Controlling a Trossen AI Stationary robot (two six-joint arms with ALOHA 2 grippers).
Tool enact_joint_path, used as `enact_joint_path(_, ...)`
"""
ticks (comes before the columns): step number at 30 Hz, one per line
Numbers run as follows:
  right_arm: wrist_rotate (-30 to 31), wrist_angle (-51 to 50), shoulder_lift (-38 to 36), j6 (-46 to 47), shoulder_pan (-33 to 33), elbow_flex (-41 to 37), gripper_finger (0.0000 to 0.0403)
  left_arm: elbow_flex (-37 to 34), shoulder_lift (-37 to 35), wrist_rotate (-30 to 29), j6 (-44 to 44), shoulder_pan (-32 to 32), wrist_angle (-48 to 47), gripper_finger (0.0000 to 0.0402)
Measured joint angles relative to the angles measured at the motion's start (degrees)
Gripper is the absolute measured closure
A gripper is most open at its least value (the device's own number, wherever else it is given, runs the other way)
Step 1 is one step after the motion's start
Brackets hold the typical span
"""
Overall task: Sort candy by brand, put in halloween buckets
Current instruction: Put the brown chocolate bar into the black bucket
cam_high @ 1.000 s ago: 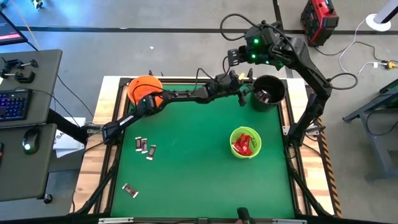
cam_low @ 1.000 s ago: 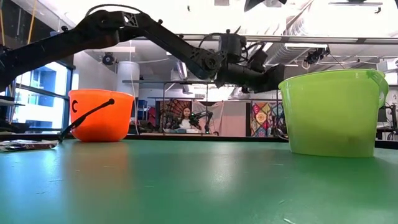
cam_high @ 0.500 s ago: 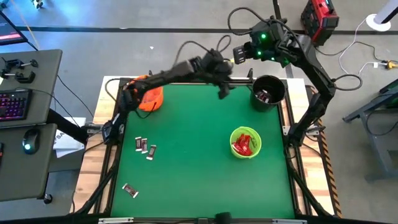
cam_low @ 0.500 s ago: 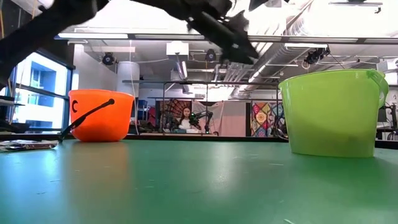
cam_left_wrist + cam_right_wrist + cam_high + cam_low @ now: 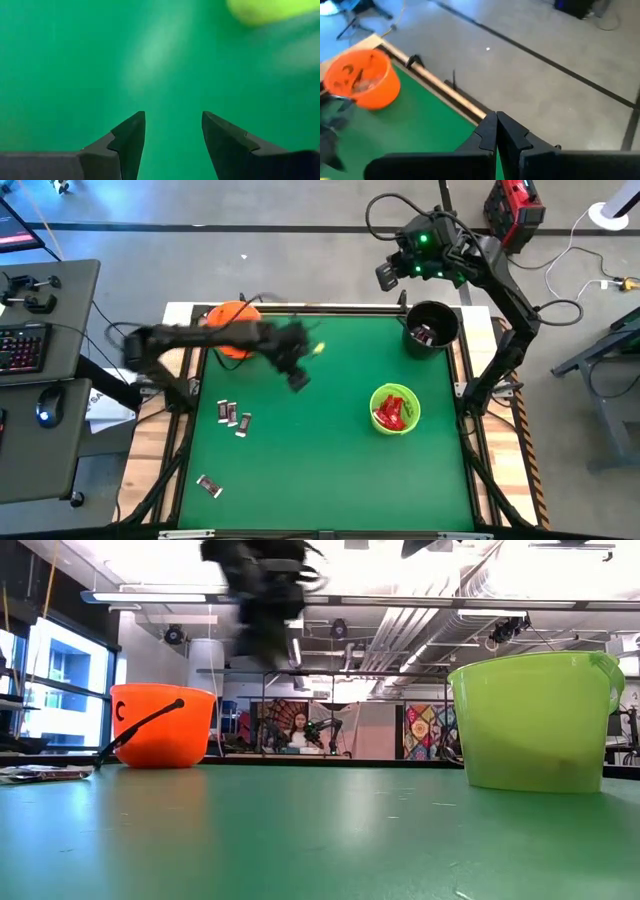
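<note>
My left gripper (image 5: 172, 117) is open and empty, blurred, high above the green mat left of its middle (image 5: 298, 377). My right gripper (image 5: 496, 116) is shut and empty, raised beyond the table's far edge near the black bucket (image 5: 385, 277). The orange bucket (image 5: 228, 320) stands at the far left, with silvery sweets in it (image 5: 367, 82). The black bucket (image 5: 432, 328) stands at the far right with a few sweets inside. The lime green bucket (image 5: 395, 408) holds red sweets (image 5: 392, 412). Several dark-wrapped sweets (image 5: 233, 417) lie flat on the mat at the left, one more (image 5: 209, 485) near the left near corner.
The mat between the loose sweets and the green bucket is bare (image 5: 310, 450). A wooden rim (image 5: 180, 430) borders the table. A desk with keyboard and mouse (image 5: 30, 350) stands to the left. In the low view a person (image 5: 298, 730) sits in the room far behind.
My left arm has swung fast from beside the black bucket toward the table's left and near side, staying about level as it went, and its gripper now hangs over the mat left of the middle. My right gripper has shifted slightly away from the far edge.
</note>
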Motion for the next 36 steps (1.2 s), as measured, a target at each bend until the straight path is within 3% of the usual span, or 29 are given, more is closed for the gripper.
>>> enact_joint_path(3,-3.1,-0.1,0.0,-1.8,0.0,0.0,0.0403,-11.2,-9.7,-3.2,-15.5,-6.0,-0.6,0.0216)
enact_joint_path(7,-5.5,-0.3,0.0,-2.2,0.0,0.0,0.0403,-20.7,-18.4,-3.9,-34.8,-14.1,-7.6,0.0216)
enact_joint_path(12,-7.5,-3.1,0.2,3.2,0.4,0.0,0.0403,-28.3,-22.3,-3.5,-47.6,-22.7,-13.8,0.0216)
enact_joint_path(17,-7.7,-9.2,0.3,11.1,3.4,0.0,0.0403,-33.5,-21.9,-4.2,-52.4,-27.0,-9.7,0.0216)
enact_joint_path(25,-3.8,-13.5,0.3,24.5,12.9,0.0,0.0403,-39.0,-20.9,-12.4,-50.9,-28.7,-0.1,0.0216)
enact_joint_path(31,2.2,-13.7,0.3,29.0,18.7,0.0,0.0403,-43.1,-20.9,-10.6,-52.2,-28.4,4.9,0.0216)
enact_joint_path(36,3.7,-13.7,0.3,28.7,21.0,0.0,0.0403,-45.9,-21.0,-10.7,-54.8,-28.5,7.0,0.0216)
